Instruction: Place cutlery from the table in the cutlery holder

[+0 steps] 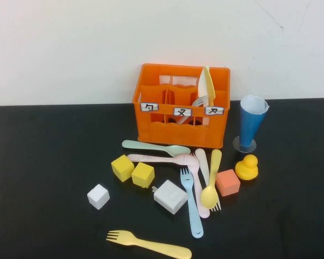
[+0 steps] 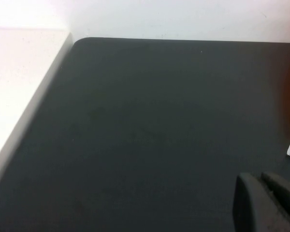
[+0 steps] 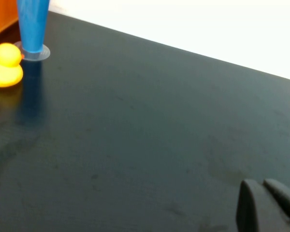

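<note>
The orange cutlery holder (image 1: pixel 181 108) stands at the back middle of the black table (image 1: pixel 43 162), with a cream piece (image 1: pixel 207 86) in its right compartment and a white fork (image 1: pixel 201 101) in its middle one. In front of it lie a mint spoon (image 1: pixel 154 147), a pink spoon (image 1: pixel 162 158), a yellow spoon (image 1: pixel 211 181), a light blue fork (image 1: pixel 192 205) and, nearest, a yellow fork (image 1: pixel 148 244). Neither arm shows in the high view. My left gripper (image 2: pixel 261 178) is shut and empty over bare table at the left. My right gripper (image 3: pixel 261 182) is shut and empty over bare table at the right.
Two yellow cubes (image 1: pixel 122 168) (image 1: pixel 143 174), a white cube (image 1: pixel 98 196), a white block (image 1: pixel 170 196) and an orange cube (image 1: pixel 227 182) lie among the cutlery. A yellow duck (image 1: pixel 247 167) and a blue cone cup (image 1: pixel 252 121) stand right of the holder.
</note>
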You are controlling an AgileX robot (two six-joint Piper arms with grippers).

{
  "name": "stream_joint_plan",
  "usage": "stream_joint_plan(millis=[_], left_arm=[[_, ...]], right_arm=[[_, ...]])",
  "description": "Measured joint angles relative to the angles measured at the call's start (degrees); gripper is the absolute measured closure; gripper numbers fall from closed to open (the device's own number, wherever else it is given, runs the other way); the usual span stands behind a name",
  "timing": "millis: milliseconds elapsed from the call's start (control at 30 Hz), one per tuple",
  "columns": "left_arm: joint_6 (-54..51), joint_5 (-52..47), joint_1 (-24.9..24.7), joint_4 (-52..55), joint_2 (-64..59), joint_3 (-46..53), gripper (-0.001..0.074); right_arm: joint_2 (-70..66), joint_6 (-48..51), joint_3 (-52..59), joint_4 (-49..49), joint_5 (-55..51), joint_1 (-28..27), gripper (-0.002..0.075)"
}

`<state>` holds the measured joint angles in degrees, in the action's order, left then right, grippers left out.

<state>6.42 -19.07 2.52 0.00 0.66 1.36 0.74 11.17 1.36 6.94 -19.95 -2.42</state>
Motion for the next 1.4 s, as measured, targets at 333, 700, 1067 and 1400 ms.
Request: stream_joint_plan(millis=[333, 700, 1067, 1400], left_arm=[[-0.14, 0.0, 0.0, 0.0, 0.0, 0.0, 0.0736], [-0.15, 0.0, 0.0, 0.0, 0.0, 0.0, 0.0736], [-0.15, 0.0, 0.0, 0.0, 0.0, 0.0, 0.0736], [-0.15, 0.0, 0.0, 0.0, 0.0, 0.0, 0.0736]], right_arm=[[0.0, 0.0, 0.0, -0.56, 0.0, 0.0, 0.0729], [0.0, -6.02, 0.11, -24.93, 0.23, 0.0, 0.0729], [0.0, -8.28, -0.54, -39.74, 1.05, 0.0, 0.0729], [-2.31, 4.14, -15.46, -31.4, -7.88, 0.0, 0.0729]])
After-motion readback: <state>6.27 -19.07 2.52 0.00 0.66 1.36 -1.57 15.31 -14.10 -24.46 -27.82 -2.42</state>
